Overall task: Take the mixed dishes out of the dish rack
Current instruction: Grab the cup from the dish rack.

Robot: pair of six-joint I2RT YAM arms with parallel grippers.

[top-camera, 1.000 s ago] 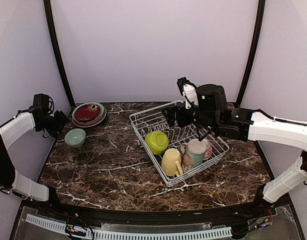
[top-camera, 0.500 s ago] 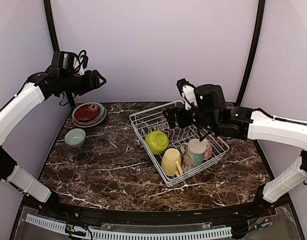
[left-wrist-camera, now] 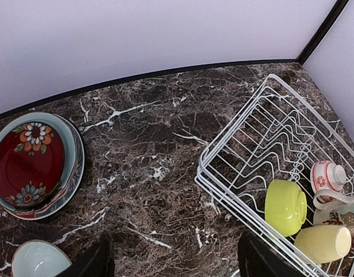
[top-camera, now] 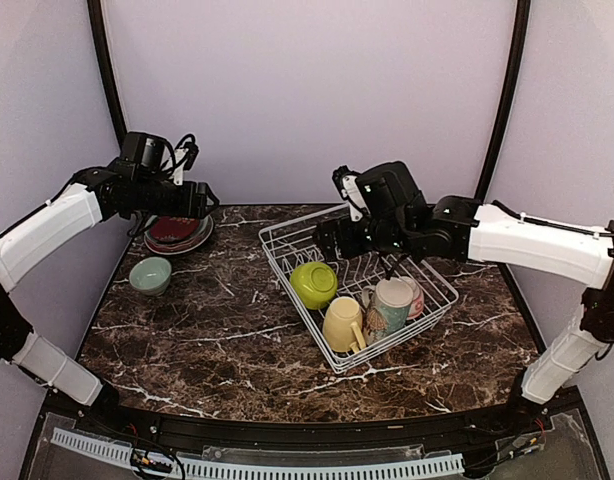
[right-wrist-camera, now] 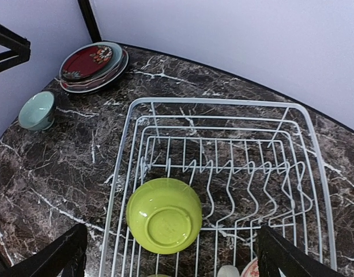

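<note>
Yellow mug (top-camera: pixel 342 322) shows from above, yet my right wrist view cuts it off; left hand (left-wrist-camera: pixel 174 249), right hand (right-wrist-camera: pixel 171 235) both wide, empty.

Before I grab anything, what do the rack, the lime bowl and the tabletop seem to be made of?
Dish rack: thin white wire, likely coated metal. Lime bowl: smooth, slightly glossy with a foot ring, glazed ceramic or plastic. Table: dark, white-veined marble look, possibly a laminate.

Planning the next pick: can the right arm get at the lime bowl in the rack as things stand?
Probably yes. The right tool hangs open over the dish rack, and the lime bowl lies upside down below it with nothing covering it.
</note>
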